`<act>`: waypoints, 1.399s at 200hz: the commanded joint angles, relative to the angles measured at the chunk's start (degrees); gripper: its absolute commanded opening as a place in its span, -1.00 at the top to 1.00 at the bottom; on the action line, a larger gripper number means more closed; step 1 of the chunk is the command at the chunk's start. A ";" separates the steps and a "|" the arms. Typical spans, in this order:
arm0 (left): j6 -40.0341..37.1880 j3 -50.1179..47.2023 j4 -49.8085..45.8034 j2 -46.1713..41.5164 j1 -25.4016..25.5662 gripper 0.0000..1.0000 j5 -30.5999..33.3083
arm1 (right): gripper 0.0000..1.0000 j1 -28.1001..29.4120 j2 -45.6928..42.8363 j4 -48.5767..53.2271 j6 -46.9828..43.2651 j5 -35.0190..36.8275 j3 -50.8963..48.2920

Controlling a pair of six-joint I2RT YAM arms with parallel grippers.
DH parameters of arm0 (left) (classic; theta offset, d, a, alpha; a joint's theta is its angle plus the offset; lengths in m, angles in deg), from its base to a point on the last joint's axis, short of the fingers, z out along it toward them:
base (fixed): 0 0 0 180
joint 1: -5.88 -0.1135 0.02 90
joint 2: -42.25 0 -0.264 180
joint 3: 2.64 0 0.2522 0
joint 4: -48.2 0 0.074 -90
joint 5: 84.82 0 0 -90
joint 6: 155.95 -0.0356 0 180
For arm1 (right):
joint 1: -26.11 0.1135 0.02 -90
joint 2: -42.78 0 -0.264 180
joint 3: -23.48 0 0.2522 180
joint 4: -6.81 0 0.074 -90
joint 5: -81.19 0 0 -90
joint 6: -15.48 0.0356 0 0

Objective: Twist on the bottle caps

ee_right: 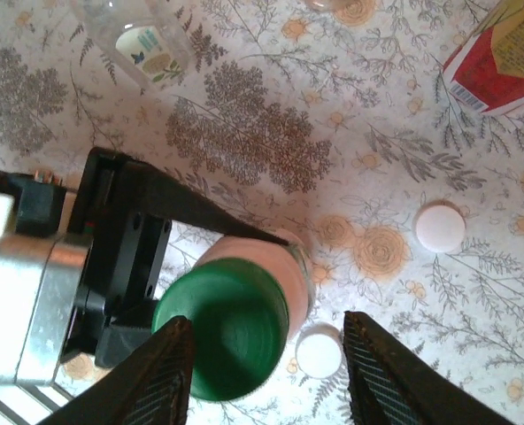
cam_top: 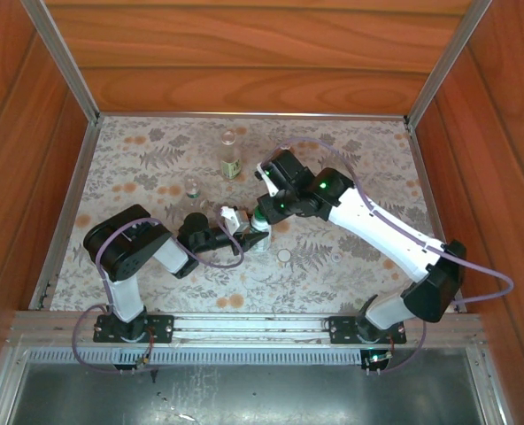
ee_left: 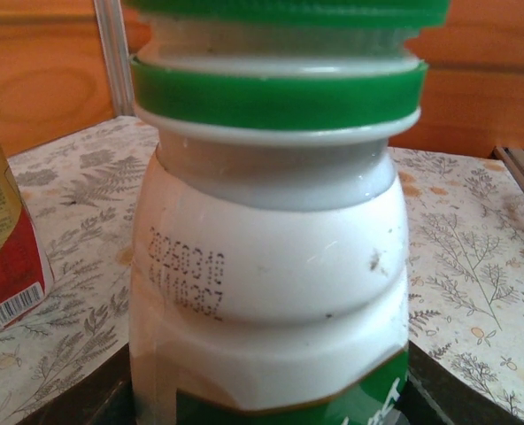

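Bottle (ee_left: 271,292), white, clamped low on its body by left gripper (cam_top: 242,232), mid-table (cam_top: 359,168); green cap (ee_right: 222,332) resting on its neck.
Right gripper (ee_right: 264,320) straddles the cap, fingers spread, one clear of it. Bottle likely light, stiff, smooth plastic; pinch the small cap by its rim. Count: four bottles, counting amber bottle (cam_top: 231,166), green-labelled clear bottle (cam_top: 192,189) and tiny clear bottle (cam_top: 229,137); one green cap; two loose: white cap (ee_right: 319,352) beside the held bottle, second white cap (ee_right: 441,227) near.

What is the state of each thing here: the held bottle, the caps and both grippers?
white bottle: upright, clamped
left gripper: shut on white bottle
green cap: on the neck, thread showing below
right gripper: open around green cap
white caps: loose on table
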 commanded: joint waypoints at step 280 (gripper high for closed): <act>1.96 -0.45 -1.64 -1.57 -0.63 0.03 -0.67 | 0.44 -3.63 -14.36 -9.65 -0.85 -19.60 -16.57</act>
